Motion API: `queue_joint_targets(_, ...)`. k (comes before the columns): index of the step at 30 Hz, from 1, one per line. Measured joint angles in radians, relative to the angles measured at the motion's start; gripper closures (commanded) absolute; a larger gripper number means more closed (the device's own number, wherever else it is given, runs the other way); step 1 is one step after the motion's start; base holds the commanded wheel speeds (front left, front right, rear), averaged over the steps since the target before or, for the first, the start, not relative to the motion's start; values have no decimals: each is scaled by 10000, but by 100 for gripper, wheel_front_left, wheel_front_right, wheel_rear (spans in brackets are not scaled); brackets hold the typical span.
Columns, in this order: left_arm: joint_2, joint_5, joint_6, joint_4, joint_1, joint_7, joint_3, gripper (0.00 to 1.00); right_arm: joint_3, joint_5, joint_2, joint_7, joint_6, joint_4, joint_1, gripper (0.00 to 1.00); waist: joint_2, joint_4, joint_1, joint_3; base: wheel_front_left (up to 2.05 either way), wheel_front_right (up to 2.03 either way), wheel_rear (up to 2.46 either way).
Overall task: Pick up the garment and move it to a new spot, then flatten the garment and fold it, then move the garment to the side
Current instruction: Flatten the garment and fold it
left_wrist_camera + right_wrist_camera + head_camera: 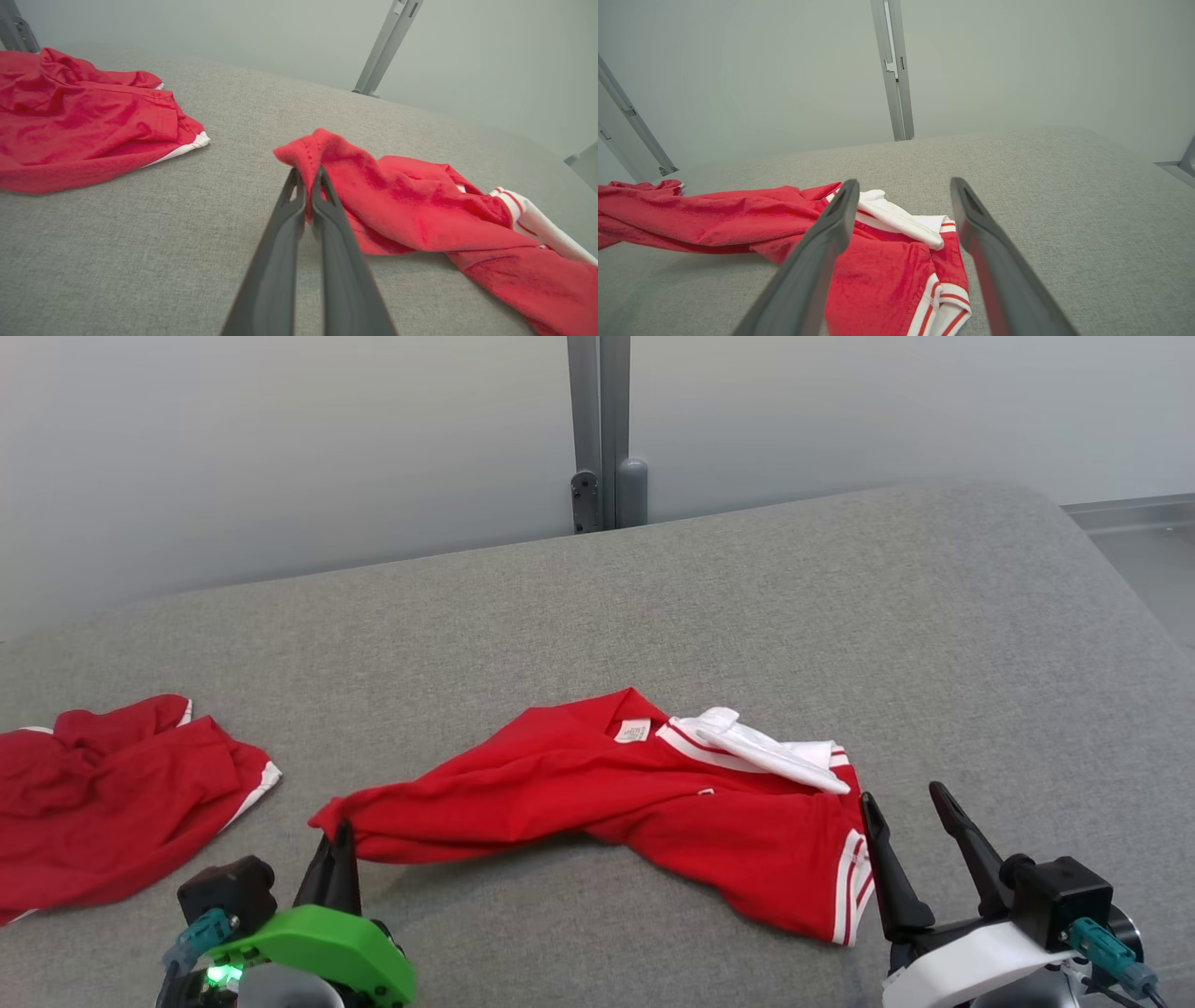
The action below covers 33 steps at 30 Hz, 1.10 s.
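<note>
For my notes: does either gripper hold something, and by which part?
The left gripper pinches the middle shirt by its left tip; the right gripper holds nothing.

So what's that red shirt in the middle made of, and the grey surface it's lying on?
Red shirt: looks like a soft knit, cotton or a blend. It is matte and slightly fuzzy up close, and it crumples and drapes loosely.
Grey surface: seems to be woven upholstery cloth, matte, with a fine flecked weave. Its rounded far edge hints at padding underneath.
</note>
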Motion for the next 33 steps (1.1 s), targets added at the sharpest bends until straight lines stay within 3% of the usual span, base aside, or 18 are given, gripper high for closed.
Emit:
queue_joint_targets(7, 1273, 424, 1534, -4213, 1564, 1837, -276, 100, -123, 0, 0, -19, 0, -77, 60, 0, 0, 40, 0, 22, 0, 0, 0)
queue_joint_targets(11, 1666, 715, 1630, -4815, 1441, 2023, -222, 100, -113, 10, -2, -59, 0, -82, 60, 0, 0, -44, 0, 87, 0, 0, 0)
queue_joint_targets(15, 1429, 949, 1062, -3354, -29, 1695, -334, 100, 38, 17, 2, -58, 0, -81, -48, 0, 0, -161, 0, 254, 0, 0, 0)
queue_joint_targets(18, 934, 1045, 554, -1413, -1267, 1283, -389, 100, 215, -13, 2, -38, 0, -100, -281, 0, 0, -330, 0, 402, 0, 0, 0)
queue_joint_targets(22, 408, 957, 196, 1154, -2413, 961, -301, 100, 454, -82, 0, 4, 0, -130, -552, 0, 0, -659, 0, 608, 0, 0, 0)
queue_joint_targets(28, 184, 780, 255, 3894, -3462, 215, 190, 100, 495, -96, -4, 2, 0, -140, -744, 0, 0, -1179, 0, 984, 0, 0, 0)
queue_joint_targets(31, 121, 780, 316, 5026, -3739, 357, 169, 100, 489, -98, -4, 0, 0, -138, -795, 0, 0, -1348, 0, 1204, 0, 0, 0)
queue_joint_targets(33, 81, 754, 136, 5660, -3860, 554, 84, 100, 493, -98, -4, -12, 0, -134, -799, 0, 0, -1439, 0, 1321, 0, 0, 0)
